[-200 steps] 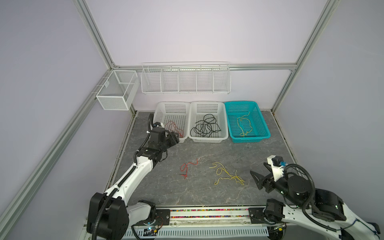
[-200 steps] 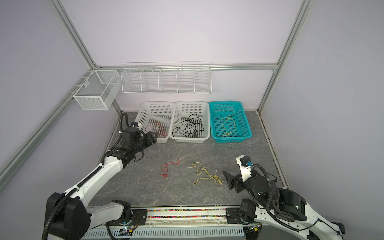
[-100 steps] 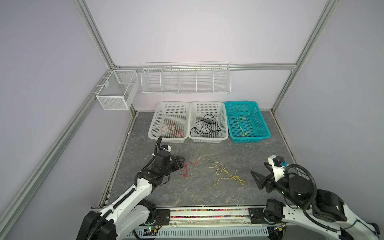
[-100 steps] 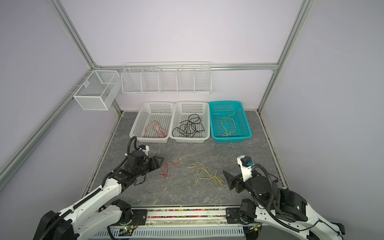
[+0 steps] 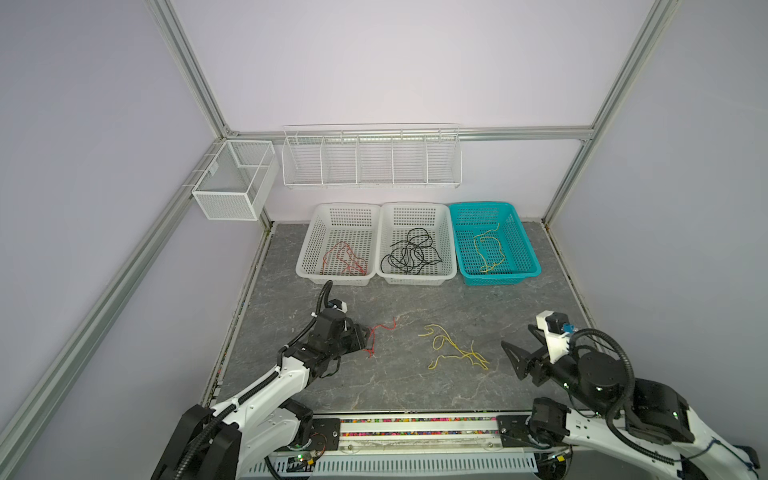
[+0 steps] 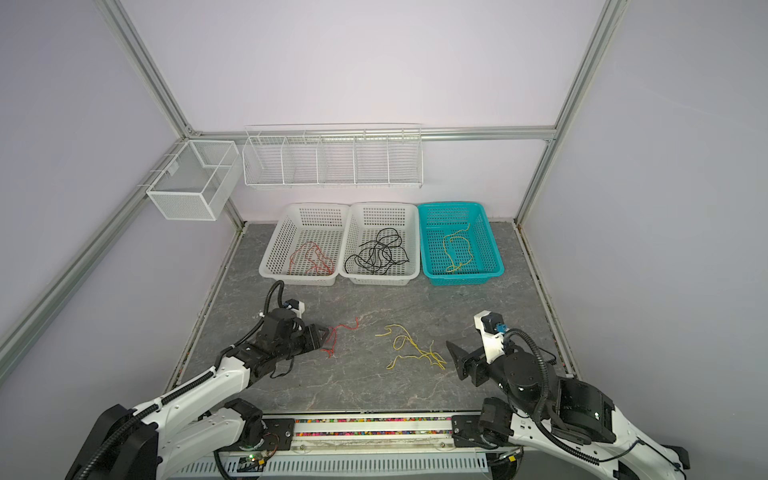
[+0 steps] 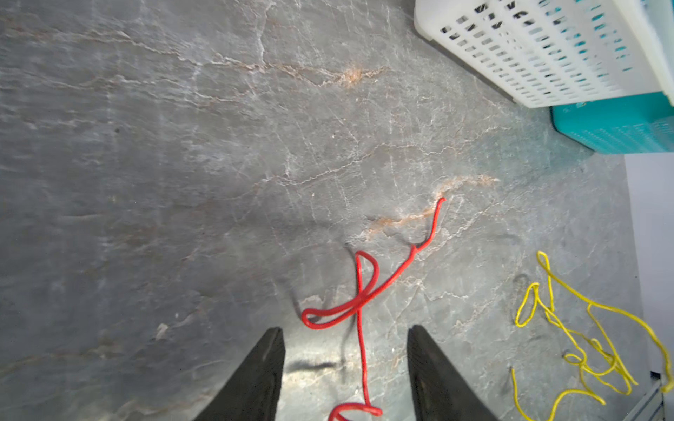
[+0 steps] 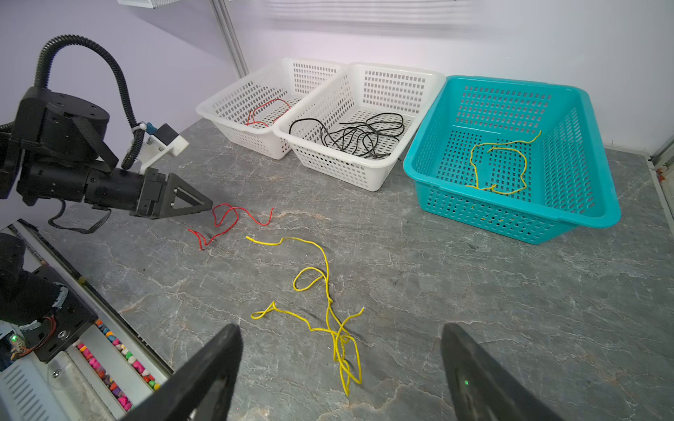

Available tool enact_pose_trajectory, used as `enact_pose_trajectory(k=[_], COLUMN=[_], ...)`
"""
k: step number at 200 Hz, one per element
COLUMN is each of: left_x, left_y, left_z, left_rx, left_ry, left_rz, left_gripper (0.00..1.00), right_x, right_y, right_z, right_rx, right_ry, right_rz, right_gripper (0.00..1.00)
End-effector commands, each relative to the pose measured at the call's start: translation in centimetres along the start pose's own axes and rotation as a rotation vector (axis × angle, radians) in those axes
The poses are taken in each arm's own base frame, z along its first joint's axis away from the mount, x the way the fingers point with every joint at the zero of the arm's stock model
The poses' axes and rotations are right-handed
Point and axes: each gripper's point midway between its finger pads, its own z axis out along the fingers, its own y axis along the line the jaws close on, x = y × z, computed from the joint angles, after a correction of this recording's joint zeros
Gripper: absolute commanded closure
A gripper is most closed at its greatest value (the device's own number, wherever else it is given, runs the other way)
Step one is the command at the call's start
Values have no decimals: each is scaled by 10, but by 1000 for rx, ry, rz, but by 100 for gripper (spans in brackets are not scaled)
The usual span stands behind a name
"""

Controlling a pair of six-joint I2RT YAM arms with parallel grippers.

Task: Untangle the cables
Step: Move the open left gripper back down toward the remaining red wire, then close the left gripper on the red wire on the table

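Most of the sorting looks done. Three perforated plastic baskets stand in a row at the back of the grey stone-patterned bench point(image 5: 415, 307). The teal plastic basket point(image 5: 498, 277) at the right end holds a thin yellow cable point(image 5: 488, 249). The white middle basket point(image 5: 415, 280) touching it holds a heap of thin black cables point(image 5: 409, 253), and the far white basket point(image 5: 309, 249) beyond that holds thin red cables point(image 5: 345, 259).

Two pieces lie loose on the bench, both nearer the robot than the teal basket. One is the loose yellow cable point(image 8: 328, 284), looped over itself. The other, farther from the teal basket and apart from the yellow one, is the loose red cable point(image 7: 368, 293).

The step in hand appears to be picking up the red piece. The left gripper point(image 7: 344, 330) sits low over it. Its black fingers point(image 7: 262, 371) are partly open, with the strand running up the gap clear of both, so nothing is gripped yet. The right gripper point(image 8: 341, 328) hovers near the loose yellow cable, spread wide and empty.

Next, the fingers need to be right down at the bench when they close, since so thin a wire could slip through. The red piece then probably goes to the far white basket.
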Motion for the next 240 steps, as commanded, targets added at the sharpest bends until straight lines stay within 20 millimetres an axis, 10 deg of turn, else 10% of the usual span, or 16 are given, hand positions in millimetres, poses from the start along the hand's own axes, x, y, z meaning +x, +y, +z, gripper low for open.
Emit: enact_pose_trajectory(k=[1,240], left_x=[-2,-7], left_y=[-1,-8], left_z=[5,39], left_rx=[4,11], left_ry=[-12,41], left_rz=[37,69], left_gripper=[48,90], right_x=[-3,-2], right_y=[0,3], right_z=[0,-1], right_rx=[-6,-24], right_ry=[-24,-28], right_rz=[-2,-8], right_gripper=[12,12])
